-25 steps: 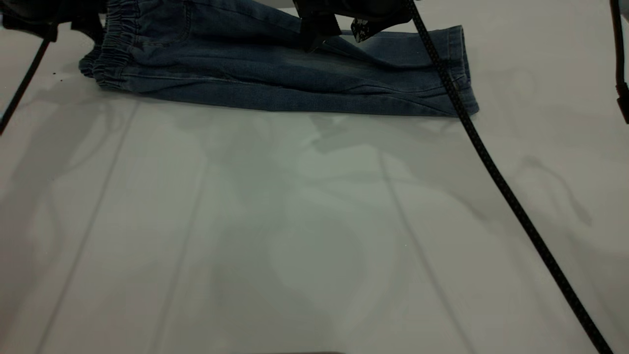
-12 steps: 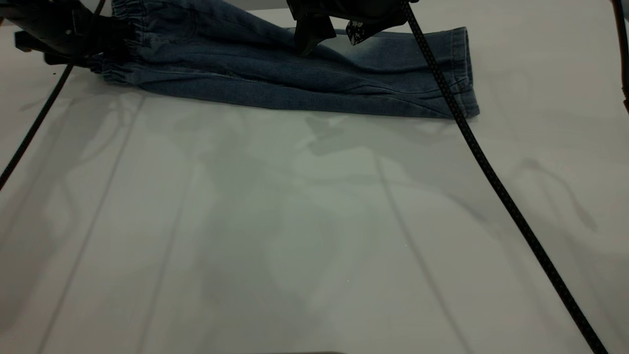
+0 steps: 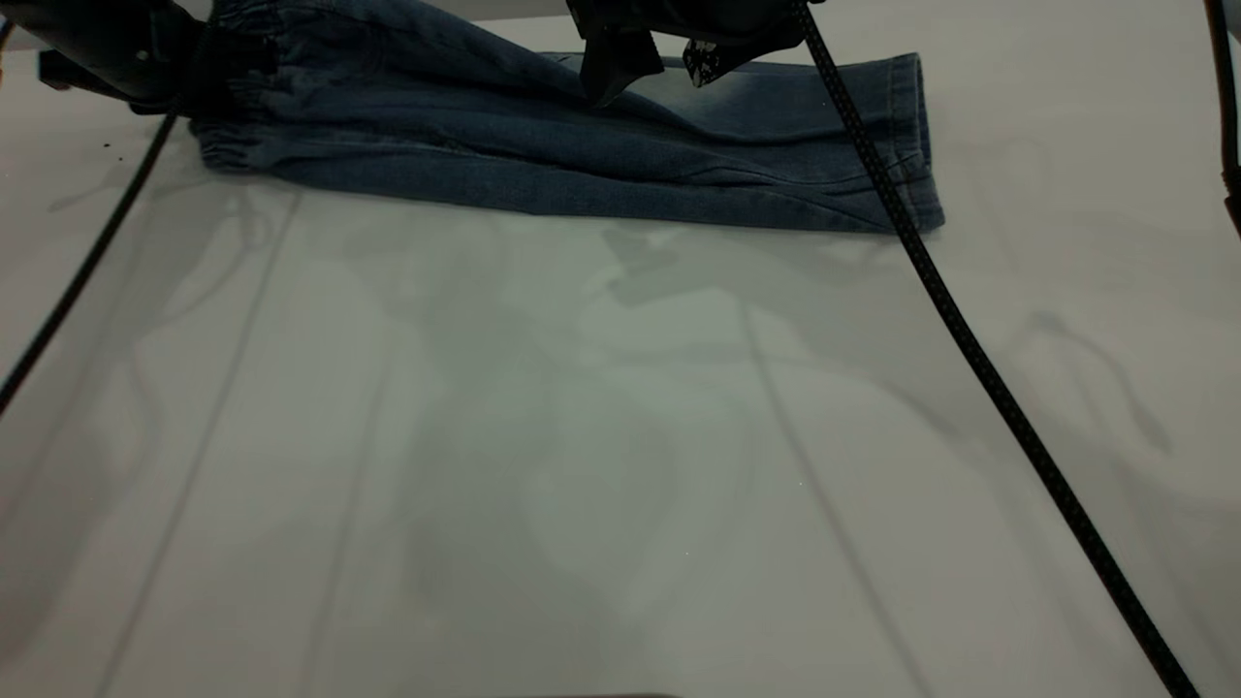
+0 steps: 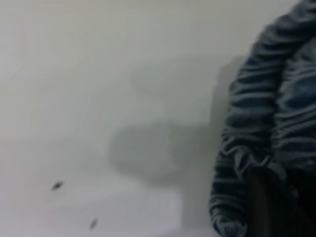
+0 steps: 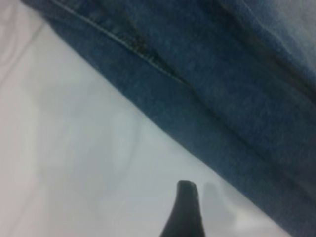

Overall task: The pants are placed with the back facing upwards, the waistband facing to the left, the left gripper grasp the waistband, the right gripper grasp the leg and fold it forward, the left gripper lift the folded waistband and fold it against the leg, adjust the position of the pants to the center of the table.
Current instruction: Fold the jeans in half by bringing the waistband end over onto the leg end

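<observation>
The pants (image 3: pixel 582 155), blue denim jeans folded lengthwise, lie across the far part of the white table (image 3: pixel 582 436). Their gathered waistband (image 3: pixel 228 145) is at the left and the stitched leg hem (image 3: pixel 911 136) at the right. My left gripper (image 3: pixel 199 82) is at the far left, shut on the waistband, whose upper layer is raised off the table. The left wrist view shows the ruched waistband (image 4: pixel 266 108) bunched around a dark finger (image 4: pixel 269 202). My right gripper (image 3: pixel 654 63) hangs open just above the middle of the pants, holding nothing. One fingertip (image 5: pixel 185 207) shows over bare table beside the pants (image 5: pixel 222 84).
A black braided cable (image 3: pixel 970 330) runs from the right gripper diagonally across the leg hem to the near right. A thinner cable (image 3: pixel 87 262) trails from the left gripper toward the near left. Bare white tabletop fills the whole near half.
My left gripper came in onto the waistband, closed on it and raised it, drawing that end slightly rightward. The right gripper stayed almost still and open.
</observation>
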{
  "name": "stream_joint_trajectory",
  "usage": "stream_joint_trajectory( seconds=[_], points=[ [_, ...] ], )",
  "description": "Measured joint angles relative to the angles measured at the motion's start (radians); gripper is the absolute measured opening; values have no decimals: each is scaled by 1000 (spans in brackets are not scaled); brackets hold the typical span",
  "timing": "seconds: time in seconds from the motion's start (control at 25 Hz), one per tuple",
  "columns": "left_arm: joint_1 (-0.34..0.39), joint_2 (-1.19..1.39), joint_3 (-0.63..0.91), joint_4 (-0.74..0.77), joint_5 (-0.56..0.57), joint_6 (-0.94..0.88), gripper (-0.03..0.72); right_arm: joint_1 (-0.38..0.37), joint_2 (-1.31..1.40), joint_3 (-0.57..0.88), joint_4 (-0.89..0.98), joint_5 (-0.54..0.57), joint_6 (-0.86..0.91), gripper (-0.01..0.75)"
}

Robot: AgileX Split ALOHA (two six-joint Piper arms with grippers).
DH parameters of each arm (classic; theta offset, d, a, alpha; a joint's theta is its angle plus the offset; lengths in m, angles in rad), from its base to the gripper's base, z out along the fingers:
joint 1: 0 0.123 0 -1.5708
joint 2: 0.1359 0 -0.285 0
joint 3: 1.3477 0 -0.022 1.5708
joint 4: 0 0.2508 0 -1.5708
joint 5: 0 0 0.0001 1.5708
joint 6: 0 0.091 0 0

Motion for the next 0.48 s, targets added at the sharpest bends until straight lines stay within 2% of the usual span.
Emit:
stream_joint_trajectory(
  seconds=[0.2, 0.48],
  points=[
    [0, -170, 9, -1, 138, 160, 44, 0, 0, 0, 0, 0, -3, 545],
    [-14, -390, 9, -1, 200, 340, 44, 0, 0, 0, 1, 33, -18, 545]
  ],
)
